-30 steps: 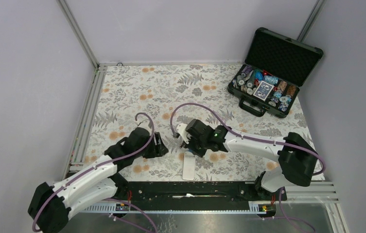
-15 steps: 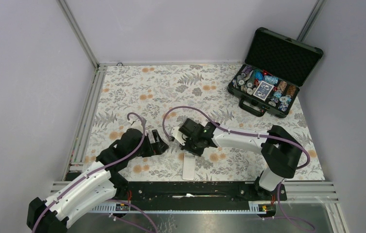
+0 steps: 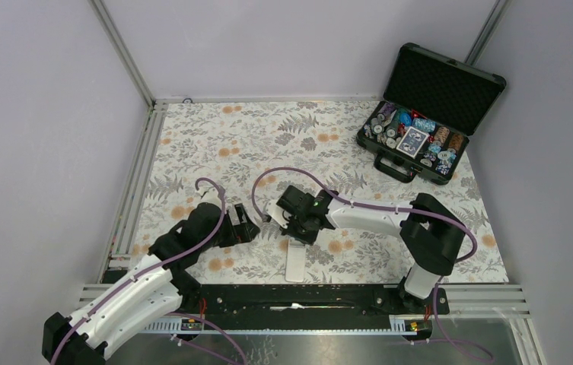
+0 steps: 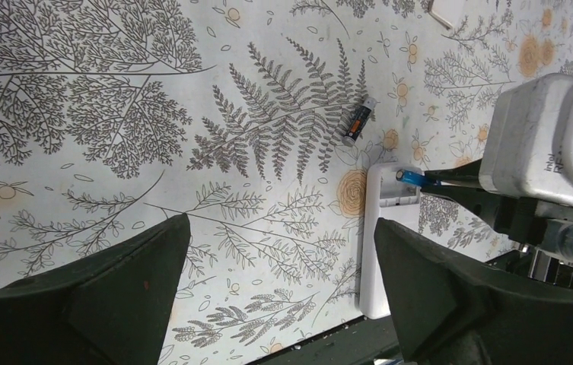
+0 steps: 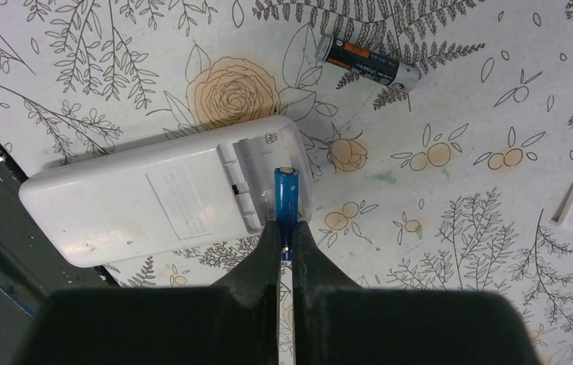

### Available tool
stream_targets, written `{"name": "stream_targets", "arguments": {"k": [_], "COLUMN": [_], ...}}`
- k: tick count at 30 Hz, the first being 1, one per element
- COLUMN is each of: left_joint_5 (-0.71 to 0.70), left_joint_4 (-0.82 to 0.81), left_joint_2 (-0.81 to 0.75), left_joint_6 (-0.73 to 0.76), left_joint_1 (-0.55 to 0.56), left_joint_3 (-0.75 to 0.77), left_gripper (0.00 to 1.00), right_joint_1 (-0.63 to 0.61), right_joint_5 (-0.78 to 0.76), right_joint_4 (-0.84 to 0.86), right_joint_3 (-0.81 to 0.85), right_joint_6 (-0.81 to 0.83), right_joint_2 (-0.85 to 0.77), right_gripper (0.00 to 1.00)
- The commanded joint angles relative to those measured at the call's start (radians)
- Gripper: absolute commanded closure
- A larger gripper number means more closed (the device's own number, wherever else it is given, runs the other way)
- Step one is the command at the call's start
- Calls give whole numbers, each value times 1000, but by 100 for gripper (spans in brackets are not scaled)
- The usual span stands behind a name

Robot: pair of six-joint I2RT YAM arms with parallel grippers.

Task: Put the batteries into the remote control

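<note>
Partly, right tool (image 5: 283, 230) hides blue battery (image 5: 284, 192).

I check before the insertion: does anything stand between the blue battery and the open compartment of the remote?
Nothing visible does. The blue battery, held by the right gripper, is directly over the open compartment of the remote control.
</note>
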State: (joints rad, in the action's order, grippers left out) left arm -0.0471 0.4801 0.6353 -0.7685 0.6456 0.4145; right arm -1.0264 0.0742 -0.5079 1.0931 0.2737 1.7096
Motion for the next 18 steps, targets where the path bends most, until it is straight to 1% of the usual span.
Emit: {"name": "stream_targets", "arguments": {"k": [1, 6, 10, 11, 12, 18], "left_joint_5": [-43, -46, -46, -46, -45, -42], "left_joint_4": [-6, -6, -6, -6, -6, -9], "left_joint_2": [-5, -5, -7, -5, -9, -10], "left_joint_6": [-11, -9, -9, -9, -9, -9], "left_joint_1": [-8, -8, -8, -8, -8, -8], "left_joint_3": [3, 4, 4, 3, 3, 2], "left_gripper": [1, 1, 1, 1, 1, 1], "right_joint_1": [6, 6, 5, 5, 4, 4], "right_joint_5": [30, 50, 47, 47, 45, 32], "right_joint_4": [-16, -15, -16, -16, -17, -16], "right_joint_3": [48, 54, 57, 57, 62, 68], "right_joint_6": [2, 3, 2, 1, 1, -1], "right_joint_2": [16, 25, 37, 40, 46, 54], "right_gripper": [100, 100, 97, 96, 92, 83]}}
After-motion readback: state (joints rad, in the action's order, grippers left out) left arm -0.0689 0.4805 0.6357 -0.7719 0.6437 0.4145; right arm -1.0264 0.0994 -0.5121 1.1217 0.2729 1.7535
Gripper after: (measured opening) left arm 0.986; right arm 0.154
